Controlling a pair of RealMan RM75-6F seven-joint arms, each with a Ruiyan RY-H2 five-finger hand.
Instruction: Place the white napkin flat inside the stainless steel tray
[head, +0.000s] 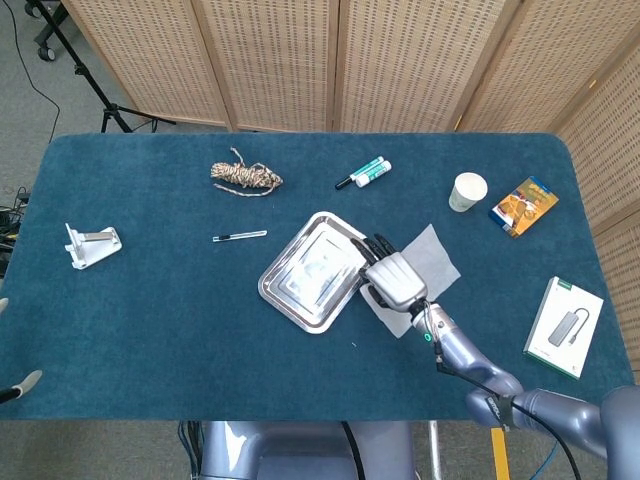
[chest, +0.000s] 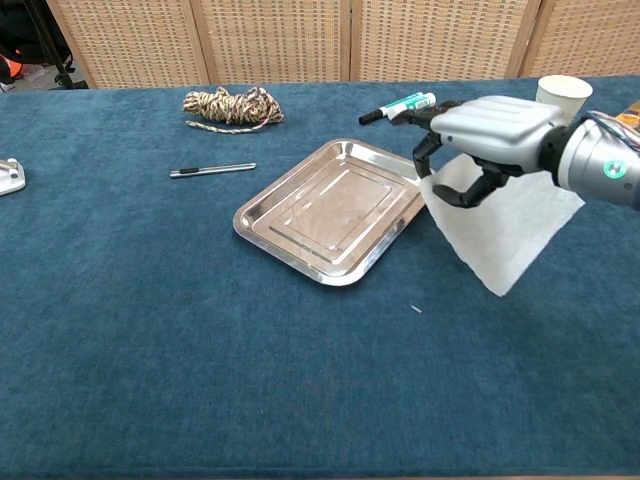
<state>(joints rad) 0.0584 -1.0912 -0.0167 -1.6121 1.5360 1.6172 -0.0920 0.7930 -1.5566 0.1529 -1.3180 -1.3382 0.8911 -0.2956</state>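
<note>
Right hand (chest: 490, 135) is pinching the white napkin (chest: 505, 225) by its near-tray corner, fingers curled on it, holding it lifted off the blue worktop (chest: 200, 340). Napkin is hanging down from the hand just beside the right edge of the stainless steel tray (chest: 335, 210), not inside it. In the head view the right hand (head: 393, 280) is sitting over the napkin (head: 435, 255) next to the tray (head: 300, 280). Left hand is showing only at the left edge of the head view.
</note>
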